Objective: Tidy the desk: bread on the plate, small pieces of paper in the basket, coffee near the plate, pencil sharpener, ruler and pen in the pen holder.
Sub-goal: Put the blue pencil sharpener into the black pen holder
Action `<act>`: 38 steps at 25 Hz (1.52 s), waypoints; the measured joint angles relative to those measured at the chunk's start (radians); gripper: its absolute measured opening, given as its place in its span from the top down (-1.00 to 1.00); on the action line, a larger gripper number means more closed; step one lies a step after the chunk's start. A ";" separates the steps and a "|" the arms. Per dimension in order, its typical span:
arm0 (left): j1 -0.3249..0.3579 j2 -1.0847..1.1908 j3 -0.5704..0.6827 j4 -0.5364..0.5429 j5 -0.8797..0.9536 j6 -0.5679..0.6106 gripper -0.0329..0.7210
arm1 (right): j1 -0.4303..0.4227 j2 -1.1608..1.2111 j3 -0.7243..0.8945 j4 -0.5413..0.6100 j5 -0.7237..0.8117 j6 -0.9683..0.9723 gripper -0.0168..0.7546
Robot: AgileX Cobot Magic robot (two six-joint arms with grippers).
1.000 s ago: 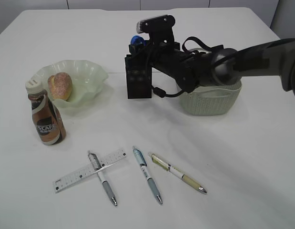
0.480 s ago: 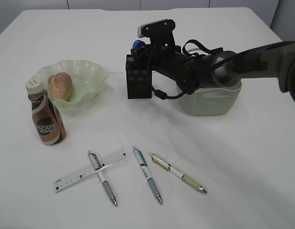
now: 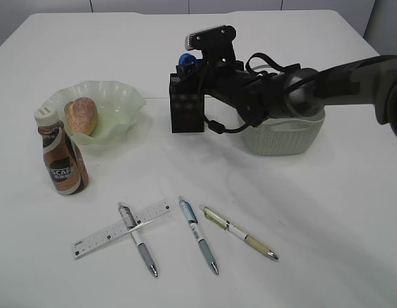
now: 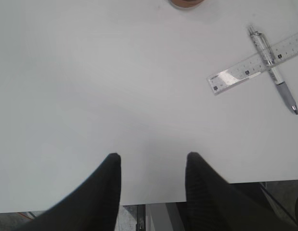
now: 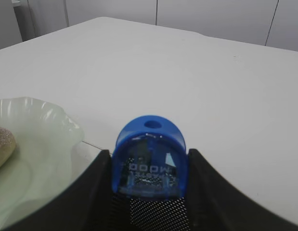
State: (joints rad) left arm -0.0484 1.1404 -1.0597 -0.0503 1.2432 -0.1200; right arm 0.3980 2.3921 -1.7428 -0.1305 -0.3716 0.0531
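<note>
My right gripper (image 5: 149,156) is shut on the blue pencil sharpener (image 5: 149,156), held right over the top of the black mesh pen holder (image 3: 186,110); the sharpener also shows in the exterior view (image 3: 187,60). The bread (image 3: 81,115) lies on the pale green plate (image 3: 124,102). The coffee bottle (image 3: 61,160) stands beside the plate. The clear ruler (image 3: 115,230) lies over one of three pens (image 3: 138,240) (image 3: 198,235) (image 3: 239,233) at the front. My left gripper (image 4: 150,159) is open and empty over the table's near edge; its view shows the ruler (image 4: 257,70) and a pen (image 4: 275,70).
The pale woven basket (image 3: 285,136) stands behind my right arm, right of the pen holder. The table's front edge (image 4: 139,201) lies just under my left gripper. I see no paper pieces.
My right gripper with the sharpener moved slightly down over the pen holder a second ago, and has held still since. Nothing else moved.
</note>
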 joint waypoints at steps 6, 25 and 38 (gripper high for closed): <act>0.000 0.000 0.000 0.000 0.000 0.000 0.08 | 0.000 0.000 0.000 0.002 0.000 0.000 0.05; 0.000 0.000 0.000 0.000 0.000 0.000 0.10 | 0.000 0.004 0.000 0.002 0.014 0.003 -0.01; 0.000 0.000 0.000 0.000 0.000 0.000 0.10 | 0.000 0.004 0.000 0.002 0.039 0.051 -0.26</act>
State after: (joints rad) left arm -0.0484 1.1404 -1.0597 -0.0503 1.2432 -0.1200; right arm 0.3980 2.3958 -1.7428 -0.1287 -0.3322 0.1043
